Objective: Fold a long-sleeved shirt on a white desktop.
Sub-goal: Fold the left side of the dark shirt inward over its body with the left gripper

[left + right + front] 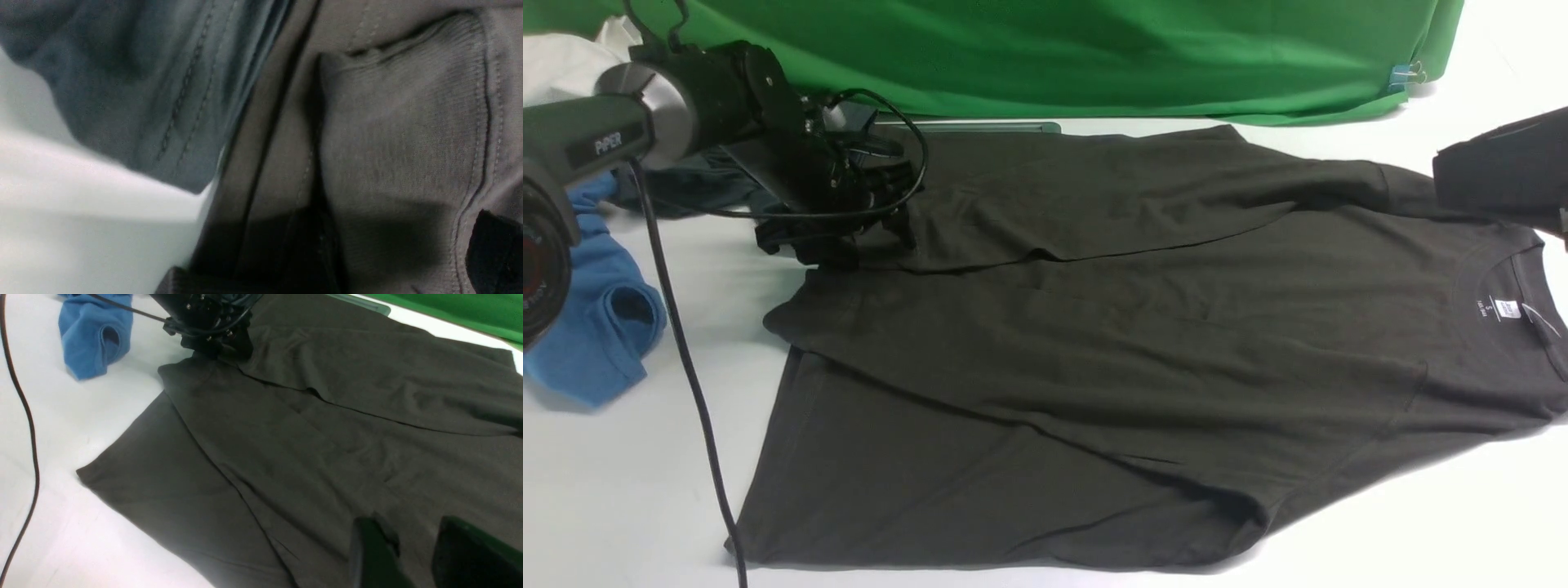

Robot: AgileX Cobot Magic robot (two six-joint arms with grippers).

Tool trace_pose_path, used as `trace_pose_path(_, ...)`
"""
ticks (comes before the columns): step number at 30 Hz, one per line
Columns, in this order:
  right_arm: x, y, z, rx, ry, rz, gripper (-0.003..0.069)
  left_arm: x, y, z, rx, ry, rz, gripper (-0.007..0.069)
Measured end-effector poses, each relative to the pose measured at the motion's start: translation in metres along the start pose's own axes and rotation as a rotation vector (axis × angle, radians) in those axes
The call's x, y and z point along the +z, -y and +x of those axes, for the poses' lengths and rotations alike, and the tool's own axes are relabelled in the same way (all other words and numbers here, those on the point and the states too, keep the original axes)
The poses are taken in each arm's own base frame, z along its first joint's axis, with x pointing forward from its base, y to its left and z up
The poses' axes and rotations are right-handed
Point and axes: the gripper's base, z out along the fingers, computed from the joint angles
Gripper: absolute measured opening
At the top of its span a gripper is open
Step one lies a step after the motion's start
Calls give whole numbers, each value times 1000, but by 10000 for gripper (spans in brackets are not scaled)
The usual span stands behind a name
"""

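the long-sleeved shirt is lying on the white desktop; i'm resting my left gripper on its folded-in cuff, seemingly pinning the fold, grip unreadable; my right gripper is hovering, partly open.

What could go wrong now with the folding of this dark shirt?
The left gripper sits at the long-sleeved shirt's edge, right beside the dark teal garment, so it may pinch that cloth too. The black cable trails past the shirt's near corner and could drag it when the arm moves.
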Motion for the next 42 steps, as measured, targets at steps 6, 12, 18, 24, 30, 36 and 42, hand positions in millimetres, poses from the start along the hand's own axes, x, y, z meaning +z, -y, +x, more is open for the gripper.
trace_pose_path(6, 0, 0, 0, 0, 0, 0, 244, 2, 1, 0, 46, -7, 21, 295)
trace_pose_path(12, 0, 0, 0, 0, 0, 0, 244, 2, 1, 1, 52, -8, 26, 57)
trace_pose_path(18, 0, 0, 0, 0, 0, 0, 244, 1, 1, 1, 52, -8, 28, 43)
trace_pose_path(24, 0, 0, 0, 0, -1, 0, 244, -29, 8, -2, 141, 29, 34, 43)
trace_pose_path(30, 0, 0, 0, 0, -1, 0, 244, -62, 15, 8, 289, -45, 34, 43)
trace_pose_path(36, 0, 0, 0, -1, -1, 0, 244, -66, 16, 21, 345, -174, 23, 43)
trace_pose_path(42, 0, 0, 1, -1, -6, -1, 244, -98, 19, 24, 392, -150, 7, 43)
